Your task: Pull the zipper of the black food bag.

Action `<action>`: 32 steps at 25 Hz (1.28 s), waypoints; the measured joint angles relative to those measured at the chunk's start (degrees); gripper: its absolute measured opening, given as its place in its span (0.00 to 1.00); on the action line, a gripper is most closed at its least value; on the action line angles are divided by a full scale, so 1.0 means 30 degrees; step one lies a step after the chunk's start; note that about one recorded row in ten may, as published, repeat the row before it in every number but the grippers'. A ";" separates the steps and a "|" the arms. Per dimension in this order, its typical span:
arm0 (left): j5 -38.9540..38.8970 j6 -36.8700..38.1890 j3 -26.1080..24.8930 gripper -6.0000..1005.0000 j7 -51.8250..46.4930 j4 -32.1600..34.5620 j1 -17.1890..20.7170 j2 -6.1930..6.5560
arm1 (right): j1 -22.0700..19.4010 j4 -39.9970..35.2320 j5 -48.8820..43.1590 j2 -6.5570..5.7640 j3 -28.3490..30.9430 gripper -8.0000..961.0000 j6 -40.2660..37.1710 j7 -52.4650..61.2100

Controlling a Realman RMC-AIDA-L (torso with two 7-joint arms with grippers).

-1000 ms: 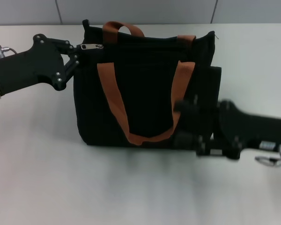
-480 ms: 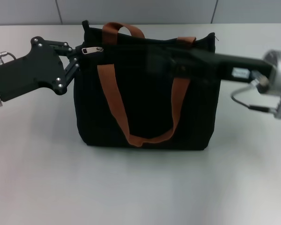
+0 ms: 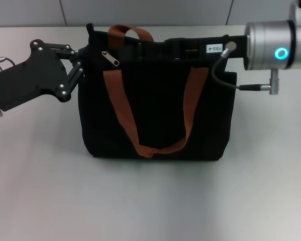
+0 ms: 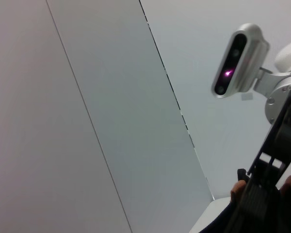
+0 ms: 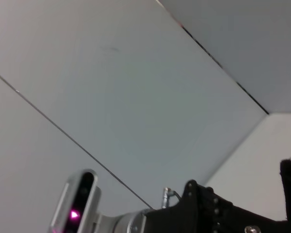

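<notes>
Zipper (image 3: 110,58): small silver-grey pull tab near the left end of the bag's top edge, lying against the black front face; long axis diagonal, upper end toward the bag's left corner, lower end pointing down and toward the bag's middle.
Zip line: runs left to right along the top edge, mostly covered by the right arm.
Black food bag (image 3: 155,105): upright on the bench, broad front face toward the head camera, long axis across the view, left to right.
Strap handles (image 3: 121,110): orange-brown webbing; front strap hangs in a deep U down the front face, rear strap arches above the top edge just beside the pull tab.
Left end effector (image 3: 82,61): at the bag's upper left corner, black fingers pressed against the fabric there, apart from the pull tab; clenched.
Right end effector (image 3: 155,48): reaching in from the right, lying lengthwise along the bag's top edge, tip near the rear strap; dark against dark fabric, so cannot tell whether clenched or released.
Right wrist housing (image 3: 276,45): silver cylinder with a glowing blue ring, beyond the bag's right end.
Bench (image 3: 150,201): pale grey surface under the bag.
Wrist views: mostly wall panels and camera housings, bag barely seen.
</notes>
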 joint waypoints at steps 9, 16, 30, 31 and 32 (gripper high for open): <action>0.0095 -0.0243 0.0145 0.04 -0.0804 -0.0001 -0.0260 0.0116 | 0.1749 -0.0120 -0.2399 -0.0246 -0.0160 0.66 0.1107 0.2987; 0.0219 -0.0248 0.0399 0.04 -0.2339 0.0033 -0.0611 0.0416 | 0.2486 -0.0493 -0.3287 -0.0368 -0.0161 0.55 0.1549 0.4244; 0.0270 -0.0171 0.0902 0.04 -0.3443 0.0209 -0.0813 0.0534 | 0.2923 -0.0858 -0.3775 -0.0237 -0.1226 0.45 0.2342 0.4286; 0.0270 -0.0173 0.0913 0.04 -0.3496 0.0209 -0.0843 0.0539 | 0.2932 -0.0997 -0.3775 -0.0219 -0.1484 0.45 0.2466 0.4284; 0.0270 -0.0173 0.0921 0.04 -0.3618 0.0210 -0.0882 0.0553 | 0.2933 -0.1099 -0.3775 -0.0207 -0.1631 0.45 0.2522 0.4271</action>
